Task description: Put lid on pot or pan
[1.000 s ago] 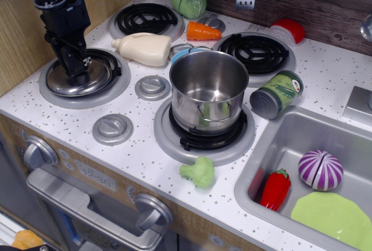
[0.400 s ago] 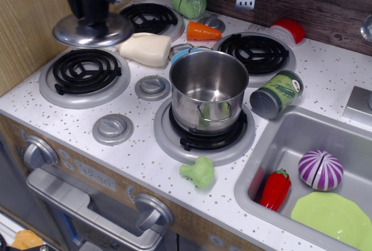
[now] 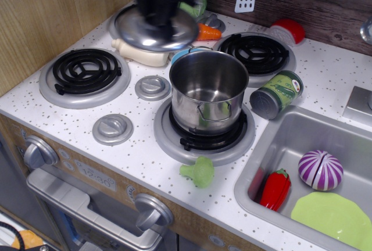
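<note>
The shiny steel pot stands open and empty on the front right burner. My gripper is shut on the centre knob of the round steel lid and holds it in the air, up and to the left of the pot, over the back left burner area. The lid is level and blurred by motion. Its knob is hidden by the gripper.
A cream bottle lies under the lid. A carrot and a green-labelled can lie near the pot. A broccoli piece lies at the front. The sink holds an onion, a pepper and a green plate.
The gripper lifted the lid off the front left burner and carried it up and to the right, towards the pot. The front left burner is now bare.
</note>
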Available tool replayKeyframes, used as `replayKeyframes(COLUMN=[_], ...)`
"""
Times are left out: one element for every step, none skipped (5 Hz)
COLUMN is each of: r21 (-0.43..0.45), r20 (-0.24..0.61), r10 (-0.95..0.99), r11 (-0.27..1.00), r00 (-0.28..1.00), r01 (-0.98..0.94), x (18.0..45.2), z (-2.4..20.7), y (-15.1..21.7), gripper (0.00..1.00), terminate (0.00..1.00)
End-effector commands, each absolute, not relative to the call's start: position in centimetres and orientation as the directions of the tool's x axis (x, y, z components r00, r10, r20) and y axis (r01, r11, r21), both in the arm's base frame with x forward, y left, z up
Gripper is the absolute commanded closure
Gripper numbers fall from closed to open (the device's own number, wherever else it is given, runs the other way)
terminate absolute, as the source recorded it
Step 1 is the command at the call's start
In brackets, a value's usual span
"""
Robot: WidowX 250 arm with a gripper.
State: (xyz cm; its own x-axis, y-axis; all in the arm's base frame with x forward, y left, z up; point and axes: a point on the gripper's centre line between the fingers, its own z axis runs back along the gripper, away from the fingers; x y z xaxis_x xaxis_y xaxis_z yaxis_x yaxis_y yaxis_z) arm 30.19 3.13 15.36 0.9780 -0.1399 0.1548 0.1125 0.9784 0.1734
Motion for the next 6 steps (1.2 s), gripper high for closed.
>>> replayKeyframes(r21=[0.187,0.153,0.142,0.151,0.182,0.262], r20=[0.19,0.18,0.191,0.183,0.175,0.182], r10=[-0.165,-0.16,-0.197,-0.214,-0.246,-0.294], r11=[0.974,0.979,0.975,0.971,0.96,0.934], r00=[0.968,0.971,0.961,0.96,0.953,0.938], r01=[0.129,0.133,0.172,0.187,0.214,0.241], x=[31.9,32.1,32.3,32.3,32.2,32.0], z=[15.6,14.1,13.1,12.3,12.0,11.4], y=[-0.5,-1.9,-1.7,-1.2,-1.0,-0.7], gripper=[1.0,1.0,1.0,1.0,1.0,1.0], terminate=[0.0,0.0,0.0,0.0,0.0,1.0])
